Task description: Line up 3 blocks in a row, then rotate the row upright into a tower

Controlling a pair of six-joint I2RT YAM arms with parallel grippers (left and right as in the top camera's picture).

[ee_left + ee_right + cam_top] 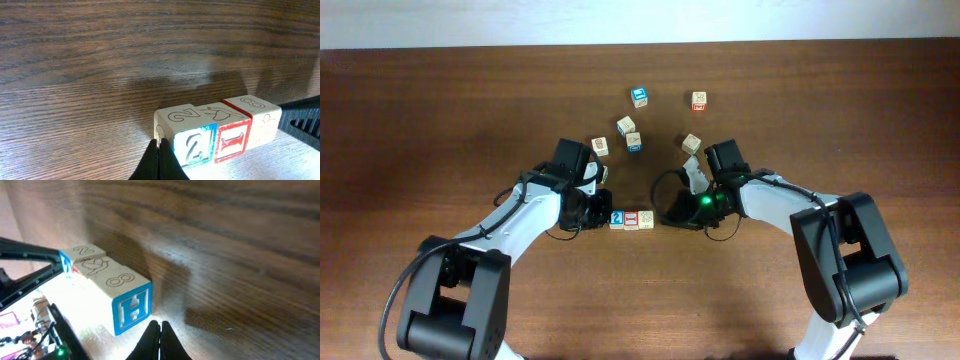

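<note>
**Both Arms Lowered to the Ends of a Three-Cube Row**

Both arms reached inward from the near edge of the dark brown wooden table (pixel 440 110), their wrists bent low and facing each other. The left gripper (pixel 159 145) had its jaws pressed fully together, tips at the outer corner of the blue-framed wooden cube (pixel 194 146); contact could not be judged. The right gripper (pixel 160 326) was likewise closed on nothing, its tips just short of the row's other end.

The blue-framed cube, the red-framed wooden cube (pixel 231 141) and the plain beige wooden cube (pixel 263 121) sat touching in a straight line between the grippers, mid-table.

Only the overhead view showed the loose pale wooden cubes (pixel 626 125) scattered farther back. Only the right wrist view showed the beige cube's end face, a blue-framed "H".
</note>
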